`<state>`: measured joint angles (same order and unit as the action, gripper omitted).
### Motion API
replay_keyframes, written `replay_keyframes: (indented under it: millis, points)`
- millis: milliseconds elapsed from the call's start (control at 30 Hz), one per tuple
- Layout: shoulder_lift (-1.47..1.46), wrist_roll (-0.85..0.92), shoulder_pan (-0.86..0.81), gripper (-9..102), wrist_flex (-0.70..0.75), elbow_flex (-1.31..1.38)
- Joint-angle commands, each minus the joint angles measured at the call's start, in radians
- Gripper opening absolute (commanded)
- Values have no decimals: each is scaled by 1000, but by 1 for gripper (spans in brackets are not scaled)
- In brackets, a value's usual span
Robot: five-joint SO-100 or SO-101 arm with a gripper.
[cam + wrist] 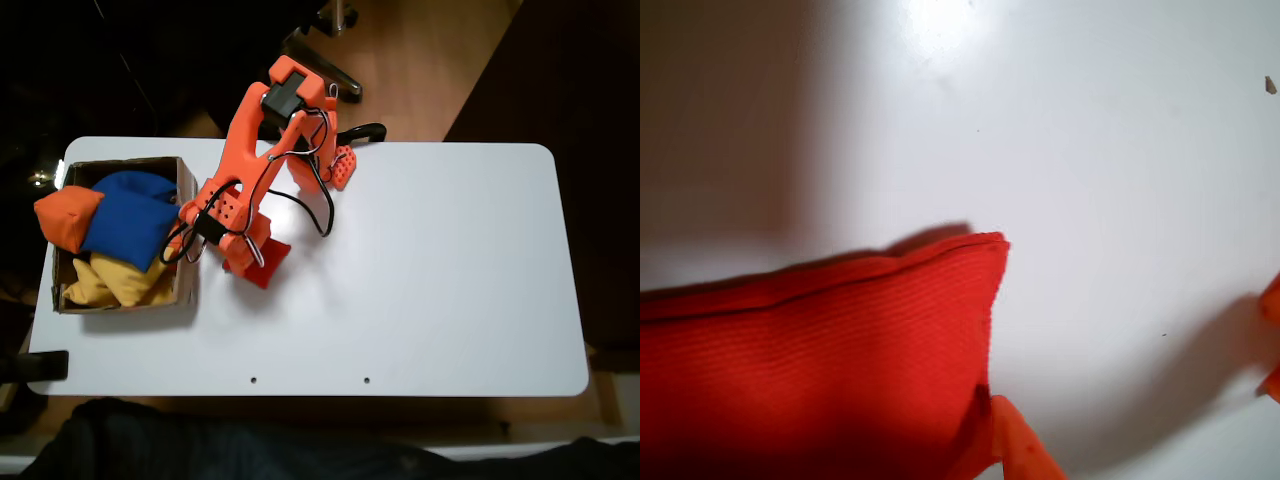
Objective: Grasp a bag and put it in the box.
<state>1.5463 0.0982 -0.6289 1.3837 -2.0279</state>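
The red bag (pixel 270 262) lies on the white table just right of the box (pixel 186 250), partly under my orange gripper (pixel 247 258). In the wrist view the bag (pixel 820 360) fills the lower left, its corner pointing up and right. One orange fingertip (pixel 1018 452) touches the bag's right edge at the bottom of that view, and the other fingertip (pixel 1270 340) shows at the far right edge. The gripper (pixel 1140 400) is open, with bare table between the fingers and the bag outside the gap. The brown cardboard box holds other beanbags.
Inside the box lie a large blue beanbag (pixel 130 215), an orange one (pixel 68 218) overhanging its left wall, and yellow ones (pixel 115 280). The arm's base (pixel 340 165) is clamped at the table's far edge. The table (pixel 440 280) stretches to the right.
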Motion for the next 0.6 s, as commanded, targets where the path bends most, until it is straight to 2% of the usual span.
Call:
replay_keyframes:
  millis: [0,300,333,400,433,500,567]
  points:
    - [58,23,-17,59,-34,-29]
    - [170,55,-12,59,-130,-166]
    - [172,60,-14,56,-130,-166]
    - [175,74,-12,39,-138,-166]
    - [176,80,-14,35,-147,-166]
    - [187,95,-17,28,-163,-175]
    - [199,104,-18,28,-172,-186]
